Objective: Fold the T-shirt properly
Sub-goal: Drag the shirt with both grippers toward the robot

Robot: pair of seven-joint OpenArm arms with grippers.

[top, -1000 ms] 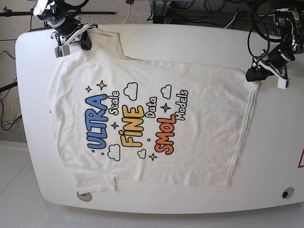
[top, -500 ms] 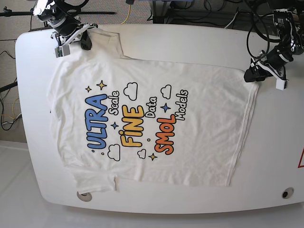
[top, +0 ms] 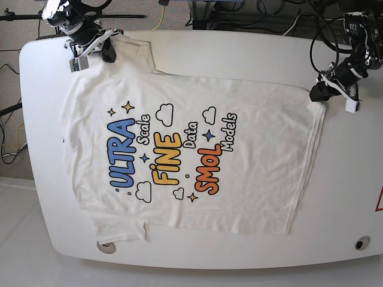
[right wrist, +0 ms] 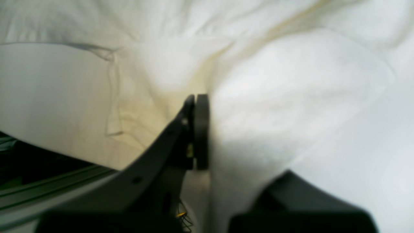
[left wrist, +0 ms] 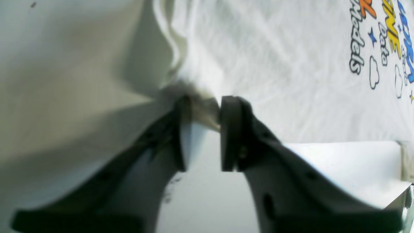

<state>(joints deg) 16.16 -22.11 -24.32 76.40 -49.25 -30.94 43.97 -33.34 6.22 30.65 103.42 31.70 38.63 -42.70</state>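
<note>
The white T-shirt [top: 257, 119] lies flat on the white table [top: 239, 48], print up, with "ULTRA", "FINE" and "SMOL" showing. My left gripper [top: 320, 94] sits at the shirt's far right hem corner. In the left wrist view [left wrist: 202, 108] its jaws stand narrowly apart, with the hem corner of the shirt [left wrist: 275, 64] bunched between the tips. My right gripper [top: 103, 54] is at the far left sleeve. In the right wrist view [right wrist: 207, 103] one pad presses against a fold of the shirt [right wrist: 291, 81]. That fold hides the other finger.
Cables and stands lie beyond the table's far edge. Round fittings sit at the near left [top: 106, 246] and near right [top: 361, 243] of the table. Bare tabletop shows in the left wrist view [left wrist: 339, 168] and the right wrist view [right wrist: 38, 81].
My left gripper has shifted slightly at the hem corner and turned a little. The right gripper and the shirt have not visibly moved.
</note>
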